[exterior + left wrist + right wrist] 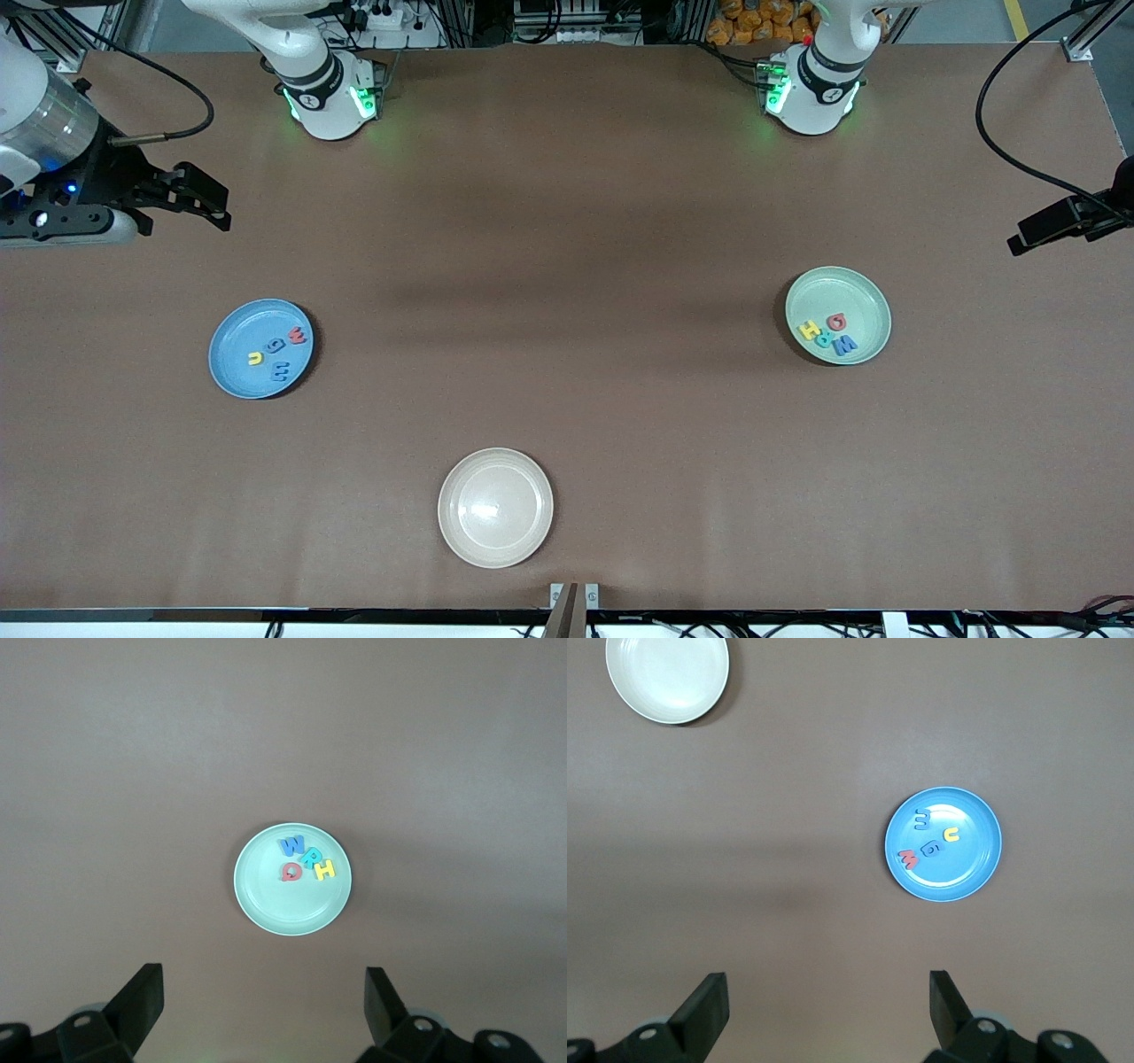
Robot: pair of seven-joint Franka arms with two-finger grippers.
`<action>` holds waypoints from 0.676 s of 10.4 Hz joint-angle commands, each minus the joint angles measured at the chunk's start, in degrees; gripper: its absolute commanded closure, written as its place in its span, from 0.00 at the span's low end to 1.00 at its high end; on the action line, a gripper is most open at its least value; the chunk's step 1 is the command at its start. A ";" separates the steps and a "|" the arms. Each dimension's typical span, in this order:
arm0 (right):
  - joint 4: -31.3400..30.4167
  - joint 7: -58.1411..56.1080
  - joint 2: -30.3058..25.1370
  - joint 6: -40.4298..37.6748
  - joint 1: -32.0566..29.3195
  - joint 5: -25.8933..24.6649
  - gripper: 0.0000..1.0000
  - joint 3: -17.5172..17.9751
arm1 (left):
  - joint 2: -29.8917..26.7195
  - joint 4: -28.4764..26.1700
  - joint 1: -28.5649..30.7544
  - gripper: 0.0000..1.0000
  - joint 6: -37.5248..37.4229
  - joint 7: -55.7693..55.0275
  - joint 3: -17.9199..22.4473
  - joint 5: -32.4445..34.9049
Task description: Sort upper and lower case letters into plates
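Note:
The blue plate (232,344) lies toward the right arm's end of the table and holds several small letters: a red one (299,336), a yellow one (254,358) and two blue ones. The mint plate (852,289) lies toward the left arm's end with a yellow letter (808,330), a red one (836,322), a teal one and a blue one (844,346). My right gripper (202,198) hangs open and empty above bare table at that arm's end. My left gripper (1042,232) is open and empty too, high over its own end; below it shows the mint plate (266,896).
A cream plate (495,507) with nothing in it sits near the front edge, between the two other plates and nearer the camera. Black cables trail over the table's corners by both arms. The brown tabletop (567,292) runs between the plates.

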 commanded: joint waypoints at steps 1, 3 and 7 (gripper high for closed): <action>0.92 0.90 0.29 -0.37 0.56 -0.65 0.00 -0.16 | 0.50 -0.10 -1.62 0.00 -1.05 1.19 1.44 -1.39; 0.92 0.90 0.29 -0.37 0.47 -0.56 0.00 -0.16 | 1.65 -0.19 -1.62 0.00 -1.05 1.19 1.53 -1.04; 0.92 0.90 0.29 -0.37 0.56 -0.56 0.00 -0.16 | 0.95 0.33 -1.98 0.00 -0.79 1.19 1.35 -1.30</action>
